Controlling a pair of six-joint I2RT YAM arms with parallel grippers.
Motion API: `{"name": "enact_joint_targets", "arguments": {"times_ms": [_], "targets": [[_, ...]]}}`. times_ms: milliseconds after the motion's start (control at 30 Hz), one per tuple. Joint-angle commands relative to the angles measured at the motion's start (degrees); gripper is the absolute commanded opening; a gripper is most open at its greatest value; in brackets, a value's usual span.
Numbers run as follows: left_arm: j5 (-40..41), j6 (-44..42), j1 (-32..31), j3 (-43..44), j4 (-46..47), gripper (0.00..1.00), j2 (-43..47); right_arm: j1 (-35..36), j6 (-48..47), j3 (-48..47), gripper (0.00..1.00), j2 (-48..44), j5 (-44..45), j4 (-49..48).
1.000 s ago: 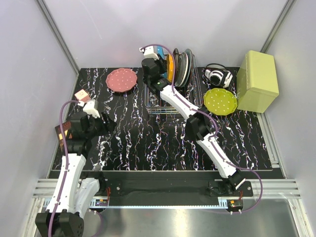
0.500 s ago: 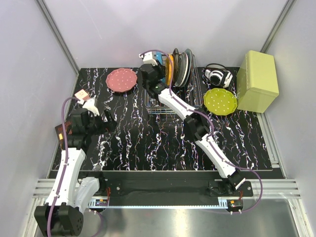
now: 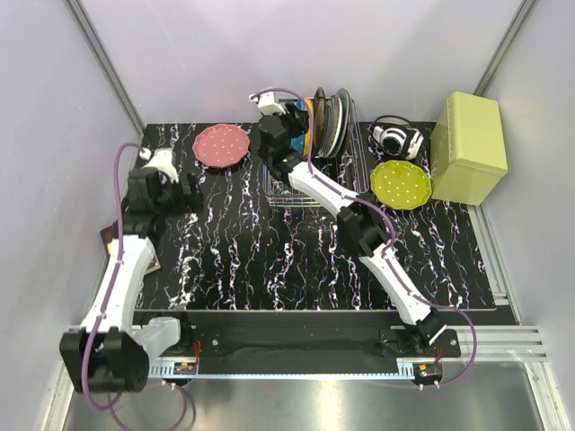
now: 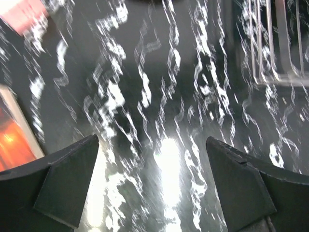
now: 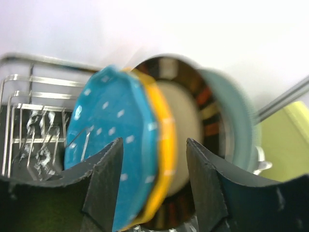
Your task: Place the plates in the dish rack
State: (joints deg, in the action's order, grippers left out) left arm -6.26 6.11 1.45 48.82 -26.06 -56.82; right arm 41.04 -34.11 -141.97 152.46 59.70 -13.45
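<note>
Showing several plates [image 5: 111, 128] in one dish rack [image 3: 344, 172], two plates [image 3: 221, 145] outside, left gripper [image 4: 152, 140], right gripper [image 5: 153, 144] both open

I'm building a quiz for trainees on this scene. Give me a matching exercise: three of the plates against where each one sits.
Things:
1. pink plate
2. blue plate
3. yellow-green plate

Places:
A. standing upright in the dish rack
B. lying flat, left of the rack
C. lying flat beside the green box

Pairs: 1-B; 2-A; 3-C
</note>
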Motion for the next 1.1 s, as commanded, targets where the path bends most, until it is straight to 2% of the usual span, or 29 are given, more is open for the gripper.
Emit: {"name": "enact_joint_targets", "arguments": {"times_ms": [0, 100, 167, 200, 267, 300, 333, 400, 433, 500, 533, 567, 633, 667, 867, 1067], "targets": [[3.63, -4.70, 0.30, 10.48, 9.18, 0.99, -8.63, 2.81, -8.86, 0.91, 0.63, -9.81, 3.66, -11.68], [2.49, -5.75, 0.39, 14.27, 15.59, 0.99, -15.48, 3.96, -11.15, 0.73, 0.63, -12.09, 4.63, -12.30], [-1.46, -9.00, 0.31, 17.78, 19.47, 0.99, -20.85, 4.93, -11.59, 1.08, 0.63, -14.37, 4.98, -11.78], [-3.47, -10.40, 0.39, 23.37, 19.39, 0.99, -27.84, 5.28, -10.90, 1.61, 0.64, -15.26, 4.99, -10.99], [-5.25, -12.08, 0.30, 31.04, 14.92, 0.98, -35.87, 5.63, -6.45, 1.96, 0.68, -18.24, 4.72, -4.59], [-5.08, -12.00, 0.39, 40.04, 12.21, 0.89, -44.26, 5.63, -3.28, 2.31, 0.70, -19.47, 2.89, -0.13], [-5.34, -12.95, 0.39, 45.00, 6.44, 0.79, -48.52, 5.63, 0.06, 3.27, 0.73, -20.79, 1.05, 10.36], [-6.30, -13.93, 0.39, 57.02, 2.79, 0.57, -59.13, 5.63, 6.56, 6.69, 0.81, -26.06, -3.08, 17.28], [-6.65, -14.37, 0.48, 60.14, 1.03, 0.29, -61.90, 5.63, 8.60, 10.45, 0.83, -27.82, -9.02, 24.19], [-6.92, -14.46, 0.31, 67.59, 0.93, 0.12, -68.91, 5.46, 13.86, 11.89, 0.81, -31.87, -18.59, 32.13], [-7.01, -14.02, 0.39, 70.16, 0.58, 0.00, -71.04, 5.28, 15.89, 11.55, 0.81, -32.49, -21.44, 39.92], [-6.75, -13.85, 0.31, 72.54, 0.58, 0.00, -72.89, 5.11, 18.00, 11.19, 0.82, -33.54, -24.08, 43.56], [-4.65, -15.59, -0.75, 75.98, 1.53, 0.00, -76.50, 4.05, 24.07, 11.97, 0.97, -34.68, -30.31, 50.16], [-3.94, -15.95, -1.10, 76.07, 2.06, 0.00, -77.12, 3.70, 25.48, 12.94, 1.00, -36.08, -31.91, 51.06], [-4.02, -10.69, -2.50, 77.22, -1.61, 0.00, -81.08, 3.53, 28.92, 18.92, 1.00, -38.90, -35.18, 53.97], [-3.50, -8.13, -3.74, 73.35, -4.69, 0.09, -81.52, 3.52, 30.06, 22.18, 1.00, -39.88, -36.24, 54.59]]}}
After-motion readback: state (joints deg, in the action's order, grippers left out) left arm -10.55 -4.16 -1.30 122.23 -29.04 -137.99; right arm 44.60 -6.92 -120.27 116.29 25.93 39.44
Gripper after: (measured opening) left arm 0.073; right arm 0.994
